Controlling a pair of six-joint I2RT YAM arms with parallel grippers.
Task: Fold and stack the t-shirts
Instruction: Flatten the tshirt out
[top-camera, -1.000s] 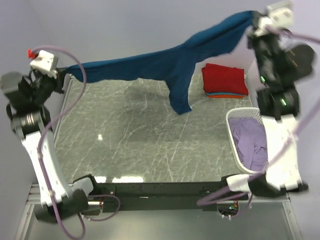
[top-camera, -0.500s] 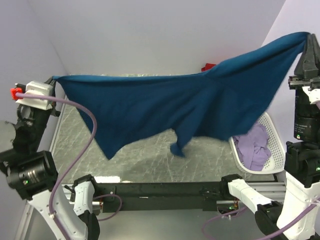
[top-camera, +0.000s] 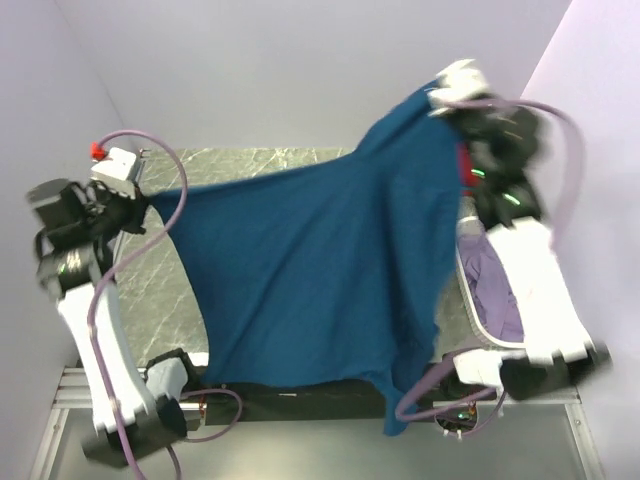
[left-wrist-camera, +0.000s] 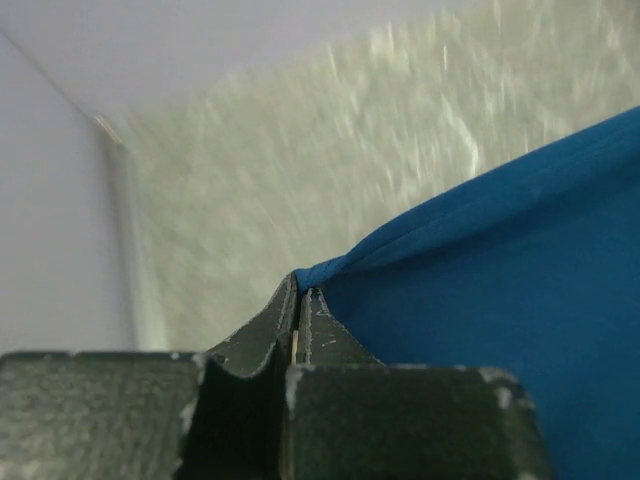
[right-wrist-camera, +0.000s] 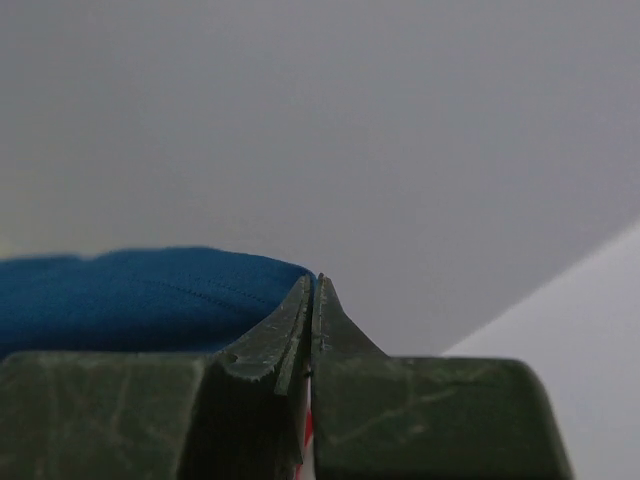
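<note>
Over the marble table (top-camera: 250, 165) the blue t-shirt (top-camera: 320, 280) hung stretched, its loose end drooping past the near edge — light, limp cloth, likely to sag, best held by corners. The left gripper (left-wrist-camera: 300, 298) pinched its left corner, the right gripper (right-wrist-camera: 312, 290) its far-right one

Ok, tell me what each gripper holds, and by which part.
Both hold the blue t-shirt, spread between them: the left gripper pinches a bunched corner, the right gripper pinches the opposite top edge.
</note>
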